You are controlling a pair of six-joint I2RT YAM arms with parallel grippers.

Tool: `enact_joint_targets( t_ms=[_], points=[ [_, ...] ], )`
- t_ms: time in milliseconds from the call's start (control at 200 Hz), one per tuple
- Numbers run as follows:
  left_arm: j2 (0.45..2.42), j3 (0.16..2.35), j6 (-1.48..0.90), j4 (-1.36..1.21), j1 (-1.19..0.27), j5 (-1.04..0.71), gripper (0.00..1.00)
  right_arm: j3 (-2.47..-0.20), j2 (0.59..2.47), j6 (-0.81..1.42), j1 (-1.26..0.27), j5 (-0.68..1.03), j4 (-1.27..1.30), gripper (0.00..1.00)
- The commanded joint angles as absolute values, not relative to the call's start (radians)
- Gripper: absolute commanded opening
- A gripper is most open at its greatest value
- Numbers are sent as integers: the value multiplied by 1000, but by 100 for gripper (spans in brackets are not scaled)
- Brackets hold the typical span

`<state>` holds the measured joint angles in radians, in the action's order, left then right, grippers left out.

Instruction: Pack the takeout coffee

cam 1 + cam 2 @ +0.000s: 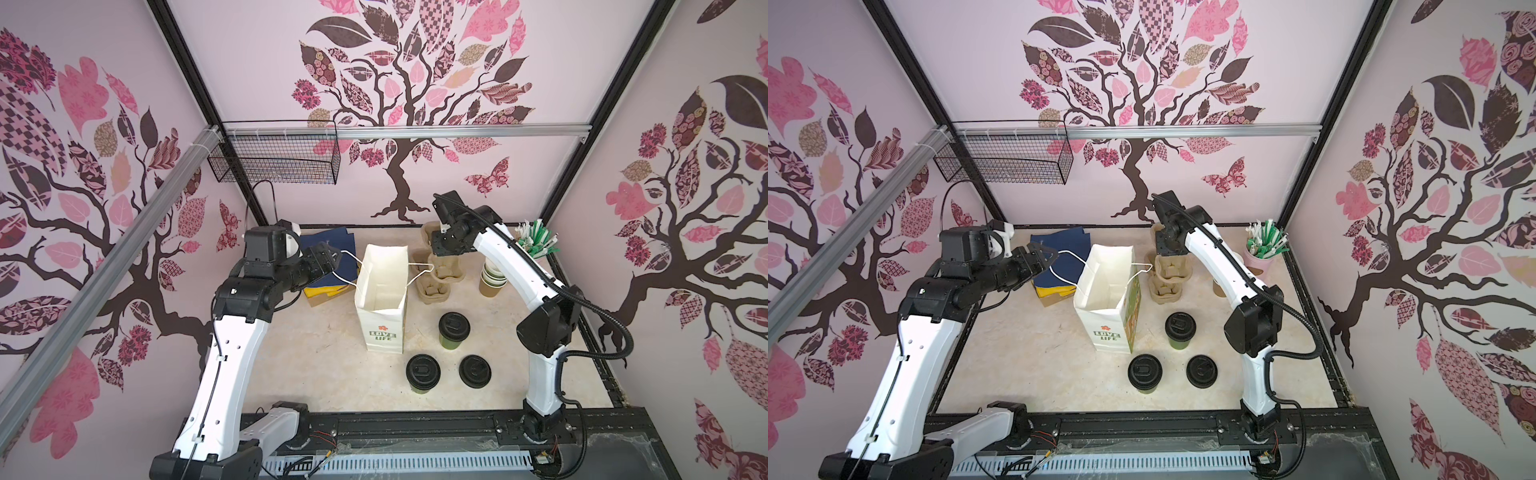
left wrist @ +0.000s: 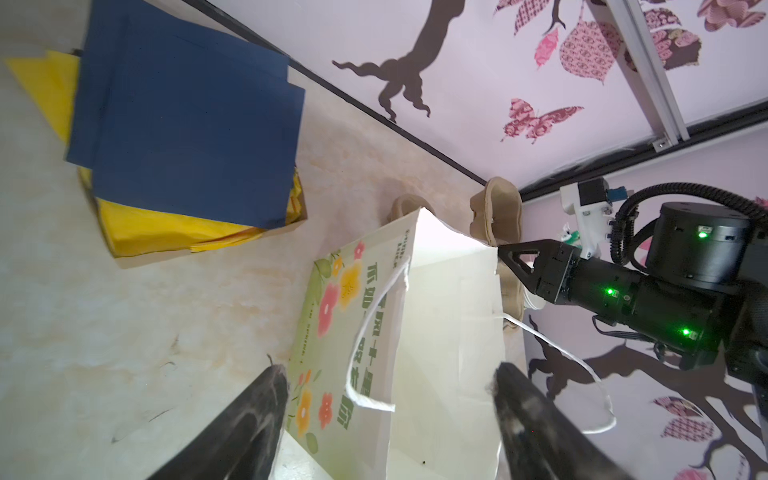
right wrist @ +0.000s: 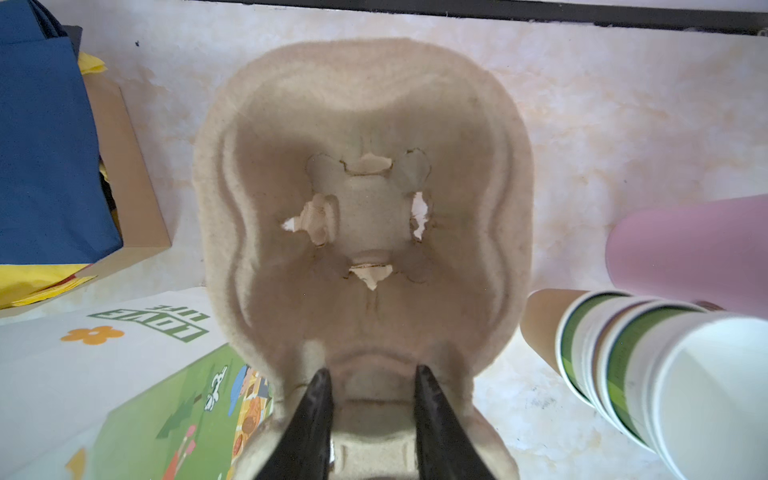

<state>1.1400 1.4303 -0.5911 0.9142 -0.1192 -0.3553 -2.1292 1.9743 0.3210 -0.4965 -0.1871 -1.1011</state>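
Left wrist view is showing the left gripper (image 2: 386,370) spread at the handle (image 2: 371,400) of the bag (image 2: 449,311); right gripper (image 3: 374,374) is pinching a carrier (image 3: 361,124). Three lidded cups (image 1: 454,330) (image 1: 423,372) are standing beside the bag, which risks tipping if the carrier snags.

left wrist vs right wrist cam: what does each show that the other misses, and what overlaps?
Only left wrist: the open mouth of the paper bag, its white cord handles, and the left fingers spread apart. Only right wrist: the torn pocket of the pulp cup carrier face-on, the nested lidless cups, and a pink cup. Both: the bag's printed side, blue sheets over yellow sheets, and part of a carrier.
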Motion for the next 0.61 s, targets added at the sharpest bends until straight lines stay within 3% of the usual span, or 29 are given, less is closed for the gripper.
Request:
enact_joint_targets(
  t_ms=[0,345,465,600],
  points=[
    [1154,1392,-545,868,-115,-467,83,-2089,1848,341,-492,-224,-1172,31],
    [1273,1414,-405,1012,-199,-417,83,-1883,1638,390,-490,-233,-1246,31],
    [1301,1410,-389,1015,-215,-420,75,-1850,1585,408,-490,-228,-1283,31],
    [1331,1413,-387,1009,-224,-424,58,-1833,1546,417,-489,-233,-1310,31]
  ],
)
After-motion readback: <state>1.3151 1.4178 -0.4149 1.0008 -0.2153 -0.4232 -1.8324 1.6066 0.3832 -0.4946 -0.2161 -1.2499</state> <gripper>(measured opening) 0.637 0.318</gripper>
